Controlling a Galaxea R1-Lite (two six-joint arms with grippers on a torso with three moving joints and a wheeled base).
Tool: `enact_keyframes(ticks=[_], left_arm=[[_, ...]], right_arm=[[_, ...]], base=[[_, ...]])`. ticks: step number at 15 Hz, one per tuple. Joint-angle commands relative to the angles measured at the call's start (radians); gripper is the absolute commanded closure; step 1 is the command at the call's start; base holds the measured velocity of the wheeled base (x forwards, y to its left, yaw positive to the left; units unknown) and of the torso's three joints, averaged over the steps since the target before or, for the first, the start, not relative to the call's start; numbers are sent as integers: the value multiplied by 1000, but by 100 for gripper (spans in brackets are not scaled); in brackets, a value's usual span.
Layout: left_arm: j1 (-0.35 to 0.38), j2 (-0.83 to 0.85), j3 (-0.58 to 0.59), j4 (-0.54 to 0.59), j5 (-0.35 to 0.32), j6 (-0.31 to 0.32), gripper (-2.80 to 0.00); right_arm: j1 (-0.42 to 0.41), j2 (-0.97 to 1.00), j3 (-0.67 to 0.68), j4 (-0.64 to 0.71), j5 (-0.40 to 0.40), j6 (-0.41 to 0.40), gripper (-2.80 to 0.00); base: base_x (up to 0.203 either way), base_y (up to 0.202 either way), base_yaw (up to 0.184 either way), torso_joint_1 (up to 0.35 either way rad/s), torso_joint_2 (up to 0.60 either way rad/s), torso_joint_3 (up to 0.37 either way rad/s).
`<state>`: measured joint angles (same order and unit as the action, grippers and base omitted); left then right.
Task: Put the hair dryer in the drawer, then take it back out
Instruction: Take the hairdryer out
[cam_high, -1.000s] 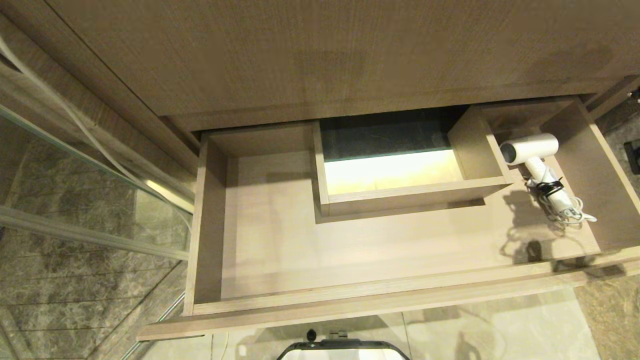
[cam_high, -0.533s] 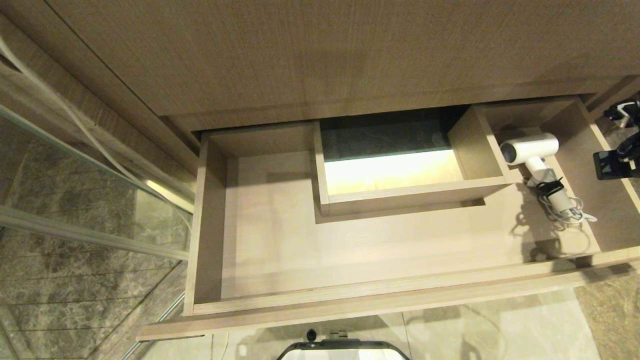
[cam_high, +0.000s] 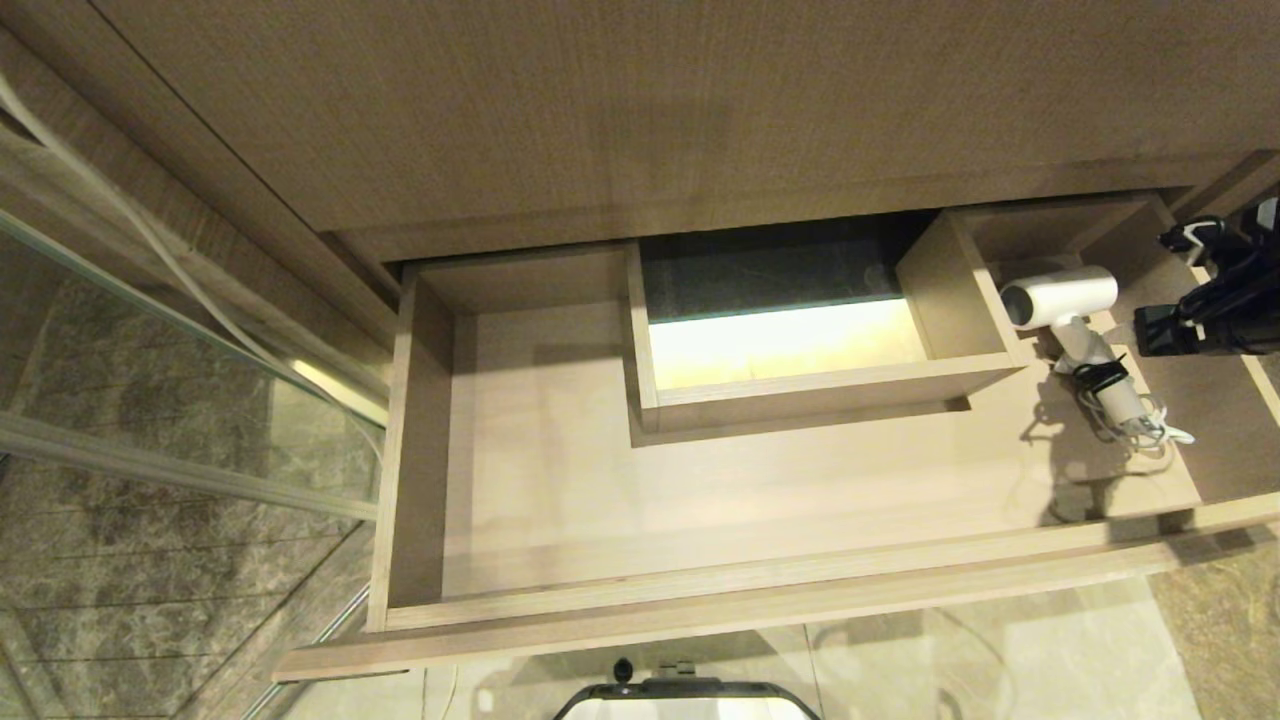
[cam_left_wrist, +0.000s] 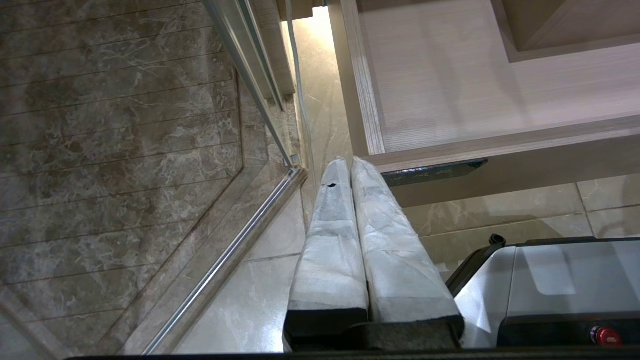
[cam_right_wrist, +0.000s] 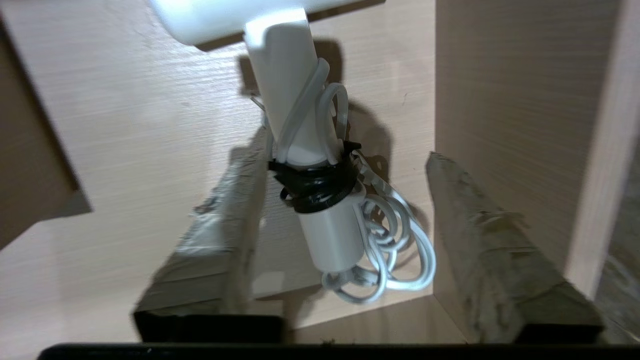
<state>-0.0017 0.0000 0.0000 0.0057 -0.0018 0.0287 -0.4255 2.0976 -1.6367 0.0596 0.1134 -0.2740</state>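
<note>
White hair dryer (cam_high: 1075, 320) lies in the drawer (cam_high: 700, 590), right end. We've got our right end effector (cam_right_wrist: 345, 235) open and empty, fingers either side of the handle. Looks like the take-out step; next, lower and close. Left end effector (cam_left_wrist: 362, 220) parked, fingers together.

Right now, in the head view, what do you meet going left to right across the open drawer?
Drawer's left wall → boxed square cutout → hair dryer → right gripper, open, above the drawer's right side.

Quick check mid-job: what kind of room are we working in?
Probably a bathroom: a wood-grain vanity drawer with a boxed cutout, a small white hair dryer inside, a glass partition over marble-look floor tiles.
</note>
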Motion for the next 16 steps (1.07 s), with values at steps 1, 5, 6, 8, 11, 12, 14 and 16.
enact_keyframes(ticks=[1, 5, 6, 8, 11, 12, 14, 16], left_arm=[[0, 0, 2, 0, 0, 0, 0], [0, 0, 0, 0, 0, 0, 0], [0, 0, 0, 0, 0, 0, 0], [0, 0, 1, 0, 0, 0, 0], [0, 0, 0, 0, 0, 0, 0], [-1, 0, 2, 0, 0, 0, 0], [0, 0, 0, 0, 0, 0, 0], [0, 0, 2, 0, 0, 0, 0]], right_arm=[[0, 75, -27, 4, 3, -2, -280], [-1, 138, -62, 2, 172, -1, -280], [-1, 163, -98, 1, 206, -2, -280], [0, 205, -154, -10, 245, -11, -280], [-1, 247, -174, -96, 257, -81, -280], [-3, 255, -180, -102, 256, -111, -280], [-8, 276, -187, -100, 256, -122, -280], [-10, 287, -187, -102, 256, -123, -280]], base=[[0, 0, 0, 0, 0, 0], [0, 0, 0, 0, 0, 0], [0, 0, 0, 0, 0, 0], [0, 0, 0, 0, 0, 0], [0, 0, 0, 0, 0, 0], [0, 0, 0, 0, 0, 0], [0, 0, 0, 0, 0, 0], [0, 0, 0, 0, 0, 0]])
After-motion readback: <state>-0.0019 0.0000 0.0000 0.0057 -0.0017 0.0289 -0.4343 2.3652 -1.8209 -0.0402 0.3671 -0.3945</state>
